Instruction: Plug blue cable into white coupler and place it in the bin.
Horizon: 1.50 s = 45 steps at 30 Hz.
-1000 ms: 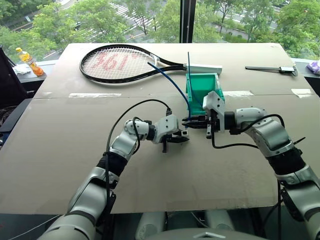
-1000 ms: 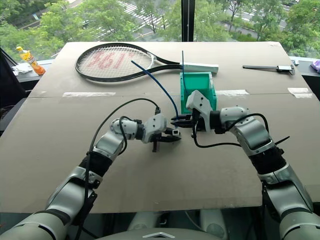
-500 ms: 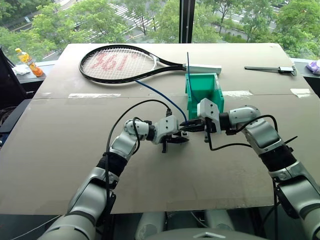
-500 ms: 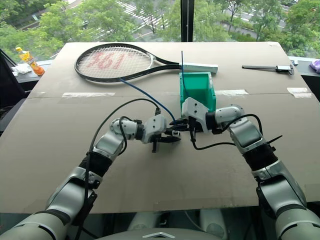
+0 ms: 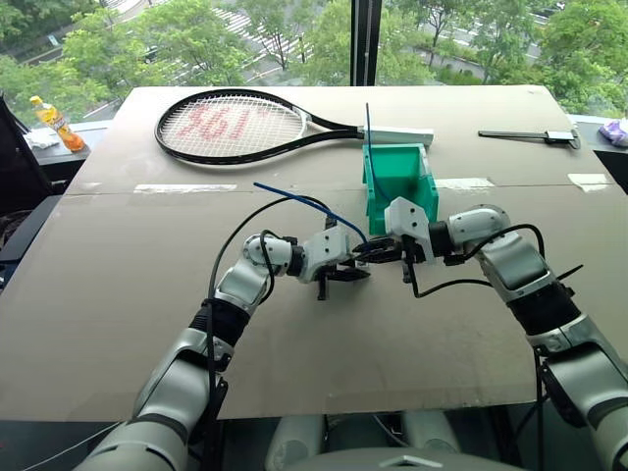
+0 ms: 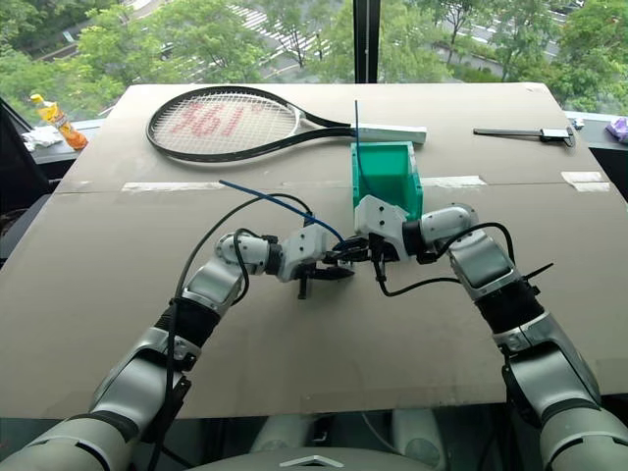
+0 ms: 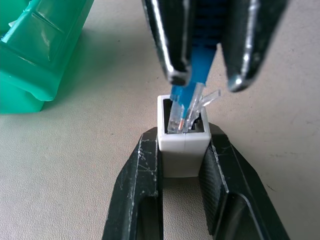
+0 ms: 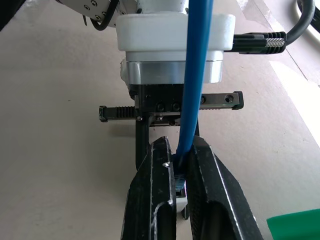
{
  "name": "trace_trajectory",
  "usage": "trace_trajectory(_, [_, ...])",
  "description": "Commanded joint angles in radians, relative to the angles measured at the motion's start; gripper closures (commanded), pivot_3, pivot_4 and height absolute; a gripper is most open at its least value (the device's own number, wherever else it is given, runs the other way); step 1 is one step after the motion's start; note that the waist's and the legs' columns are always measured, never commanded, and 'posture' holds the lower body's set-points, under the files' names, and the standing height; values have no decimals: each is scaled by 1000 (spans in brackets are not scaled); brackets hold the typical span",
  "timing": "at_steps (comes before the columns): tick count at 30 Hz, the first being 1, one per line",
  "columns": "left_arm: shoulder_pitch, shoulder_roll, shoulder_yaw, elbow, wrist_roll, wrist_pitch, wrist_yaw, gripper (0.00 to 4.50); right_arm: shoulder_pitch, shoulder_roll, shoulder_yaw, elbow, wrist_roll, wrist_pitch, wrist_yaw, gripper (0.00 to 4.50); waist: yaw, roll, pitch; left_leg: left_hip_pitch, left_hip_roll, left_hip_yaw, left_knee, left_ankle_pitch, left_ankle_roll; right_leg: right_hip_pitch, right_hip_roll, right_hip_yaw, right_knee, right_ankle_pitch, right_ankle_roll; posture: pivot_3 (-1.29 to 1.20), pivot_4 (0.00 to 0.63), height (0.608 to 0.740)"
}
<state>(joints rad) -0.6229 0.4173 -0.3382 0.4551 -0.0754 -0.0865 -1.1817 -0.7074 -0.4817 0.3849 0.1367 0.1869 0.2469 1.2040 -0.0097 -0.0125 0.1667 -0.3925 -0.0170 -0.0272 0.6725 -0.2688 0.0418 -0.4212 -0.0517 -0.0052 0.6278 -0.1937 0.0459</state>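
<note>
Green bin (image 5: 397, 177) waits just behind both grippers. The left gripper (image 7: 183, 165) clamps the white coupler (image 7: 183, 145); the right gripper (image 7: 205, 80) pinches the blue cable (image 5: 304, 201), plug tip entering the socket. Push straight, keeping the clip aligned, until seated.
</note>
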Motion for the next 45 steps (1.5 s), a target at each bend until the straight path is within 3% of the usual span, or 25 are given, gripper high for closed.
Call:
trace_trajectory(1, [2, -11, 4, -3, 7, -17, -6, 4115, -3, -12, 21, 49, -29, 51, 30, 4500, 0, 0, 0, 0, 0, 0, 0, 0, 0, 0, 0, 0, 0, 0, 0, 0, 150, 740])
trace_trajectory(26, [8, -21, 19, 3, 19, -23, 4, 4115, -112, 0, 40, 131, -77, 77, 114, 4500, 1, 0, 0, 6, 0, 0, 0, 0, 0, 5, -1, 0, 0, 0, 0, 0, 150, 740])
trace_trajectory(45, [3, -23, 21, 5, 17, -23, 6, 4115, -131, 14, 47, 87, -105, 93, 123, 4500, 1, 0, 0, 6, 0, 0, 0, 0, 0, 5, -1, 0, 0, 0, 0, 0, 150, 740])
